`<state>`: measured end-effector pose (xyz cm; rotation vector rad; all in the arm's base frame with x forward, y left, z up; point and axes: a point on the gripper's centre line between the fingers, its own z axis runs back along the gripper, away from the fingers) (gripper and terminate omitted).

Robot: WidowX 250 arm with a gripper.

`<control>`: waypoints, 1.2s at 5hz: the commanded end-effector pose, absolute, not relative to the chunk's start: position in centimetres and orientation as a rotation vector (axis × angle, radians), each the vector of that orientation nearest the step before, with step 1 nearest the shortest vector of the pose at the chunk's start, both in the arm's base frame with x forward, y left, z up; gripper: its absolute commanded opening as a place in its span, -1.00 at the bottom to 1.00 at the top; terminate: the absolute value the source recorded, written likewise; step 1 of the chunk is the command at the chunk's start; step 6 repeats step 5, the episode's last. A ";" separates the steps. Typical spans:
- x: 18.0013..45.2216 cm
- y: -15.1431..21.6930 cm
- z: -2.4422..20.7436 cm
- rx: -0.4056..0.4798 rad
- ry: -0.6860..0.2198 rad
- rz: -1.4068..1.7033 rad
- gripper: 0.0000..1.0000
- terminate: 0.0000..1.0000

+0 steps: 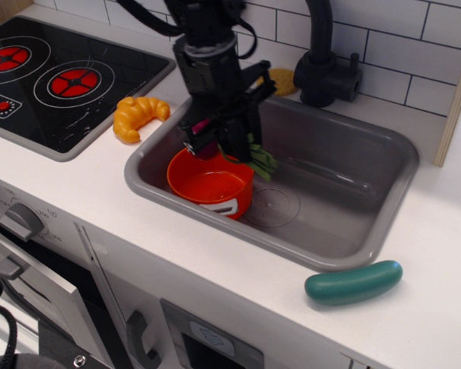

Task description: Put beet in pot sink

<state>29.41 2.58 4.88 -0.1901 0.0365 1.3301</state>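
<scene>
One job left: get the bulb over the hole and let go, nothing fancy.
croissant [139, 117]: sitting on the counter left of the sink, out of the way.
pot [210, 180]: orange, upright in the sink's left half, looks empty inside.
gripper [217, 137]: right above the pot's back rim, fingers pinching the beet.
beet [203, 128]: only a sliver of magenta shows at the jaws; green leaves trail right, past the rim.
sink [384, 165]: grey basin, drain mark just right of the pot.
cucumber toy [353, 282]: on the counter in front, ignore it.
tip: I'd come a touch toward the pot's middle and lower before opening, or those leaves may drag it over the edge.
</scene>
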 end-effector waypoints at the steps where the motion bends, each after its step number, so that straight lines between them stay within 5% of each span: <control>1: 31.1 3.3 5.7 -0.162 0.107 1.297 1.00 -1.00; 3: 30.5 3.0 8.6 -0.087 -0.050 1.311 1.00 -1.00; 4: 30.5 3.0 8.6 -0.087 -0.050 1.311 1.00 -1.00; 5: 30.5 3.0 8.6 -0.087 -0.050 1.311 1.00 1.00; 6: 30.5 3.0 8.6 -0.087 -0.050 1.311 1.00 1.00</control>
